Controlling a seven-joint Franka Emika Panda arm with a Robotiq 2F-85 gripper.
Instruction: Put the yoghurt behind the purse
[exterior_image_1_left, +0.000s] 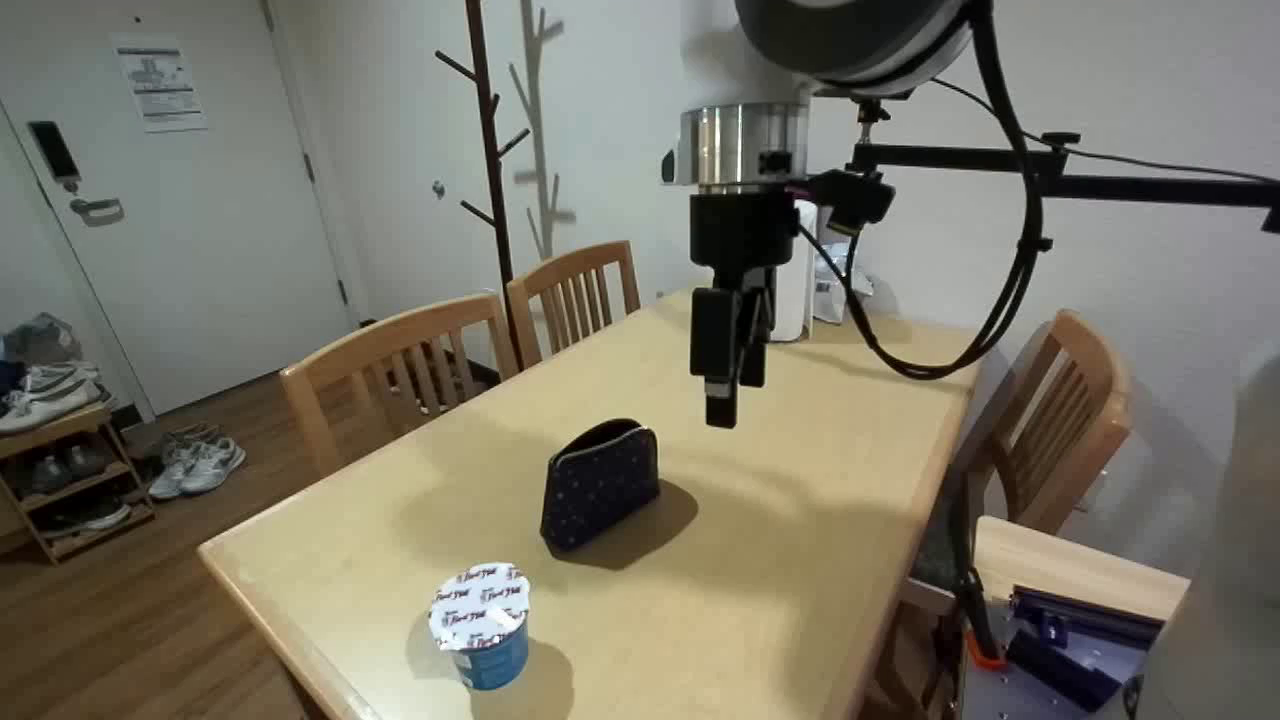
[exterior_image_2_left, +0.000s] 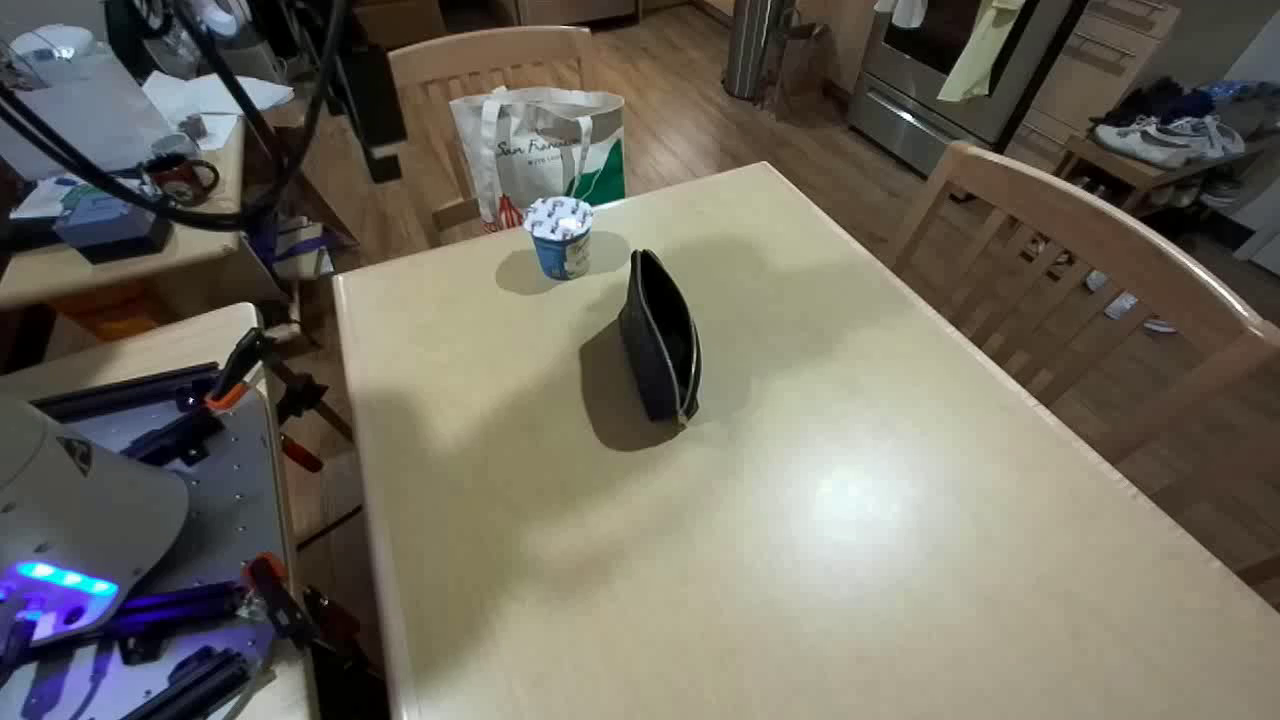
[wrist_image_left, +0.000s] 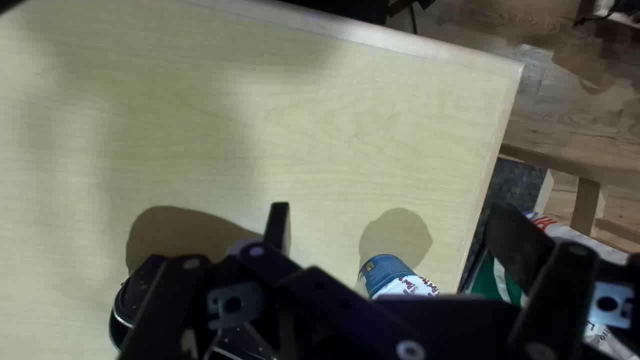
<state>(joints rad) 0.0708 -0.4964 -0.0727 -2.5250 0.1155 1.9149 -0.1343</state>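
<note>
Looks like pre-grasp: claw (wrist_image_left: 391, 217) spread and empty, foil-lidded yoghurt cup (exterior_image_1_left: 482, 626) upright well below it, black zip purse (exterior_image_1_left: 602, 488) also below; next likely: line up over cup, descend.

In an exterior view, a door (exterior_image_1_left: 225, 260) with a paper notice (exterior_image_1_left: 162, 85) stands upper left, a coat rack (exterior_image_1_left: 490, 135) left of top centre, sneakers (exterior_image_1_left: 210, 467) lower left. In an exterior view, a tote bag (exterior_image_2_left: 545, 155) sits left of top centre, an oven (exterior_image_2_left: 912, 88) upper right, a mug (exterior_image_2_left: 178, 182) upper left.
</note>
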